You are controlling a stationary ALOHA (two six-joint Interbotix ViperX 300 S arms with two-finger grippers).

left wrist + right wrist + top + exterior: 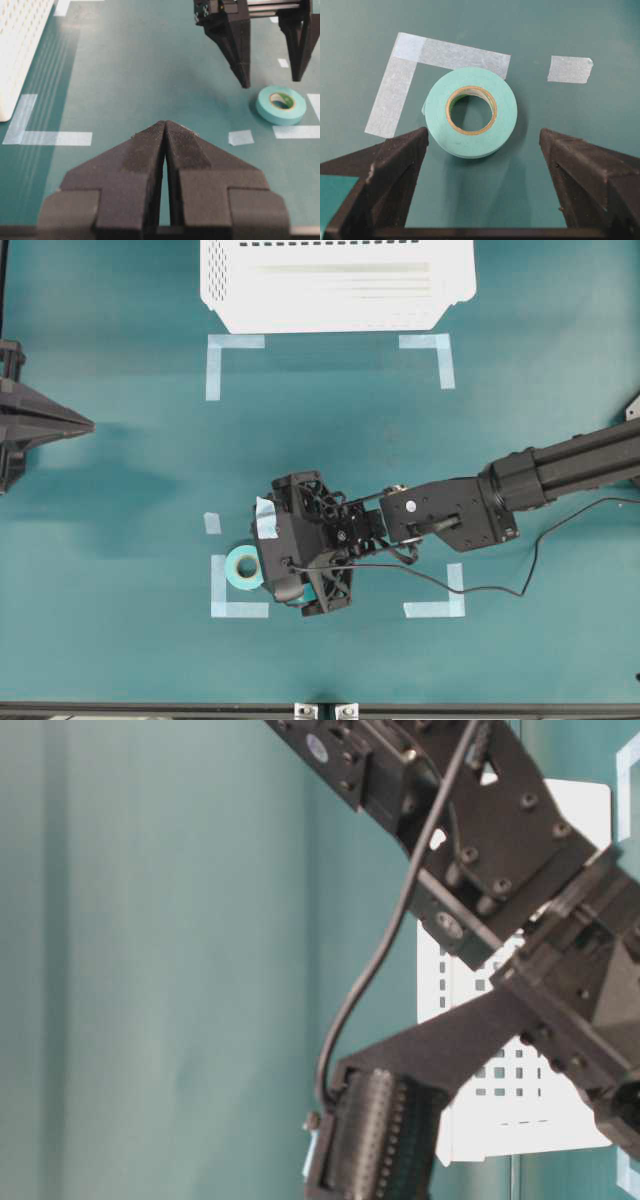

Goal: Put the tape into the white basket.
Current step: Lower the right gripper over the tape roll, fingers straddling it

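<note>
1. Tape point(243, 569) lies flat on the teal table point(120, 640) toward the near left of the overhead view, inside the angle of a pale-blue corner marker point(232, 602) and partly hidden by the right gripper point(285, 565) above it.
2. The right gripper's jaws stand wide apart, holding nothing. In its wrist view the roll point(471, 112) sits between and just beyond the two fingers point(390, 165), touching neither, with its pale inner core facing up.
3. A small loose tape square point(570, 69) lies near the roll on the bare surface, and a second corner marker point(440, 602) sits well to the right along the near side.
4. The left gripper point(165, 131) is at the left edge of the overhead view, well apart from the roll. Its fingers are pressed together with only a thin slit between them, and nothing is gripped.
5. The white basket point(335, 285) stands at the far edge of the table, just beyond two more corner markers point(222, 355). Its perforated walls and ribbed bottom show, and no object is visible in the part that is in view.
6. In the table-level view the right arm crosses the right part of the frame, with a slotted basket wall point(520, 1100) behind it. The table is a plain, matte teal throughout.
</note>
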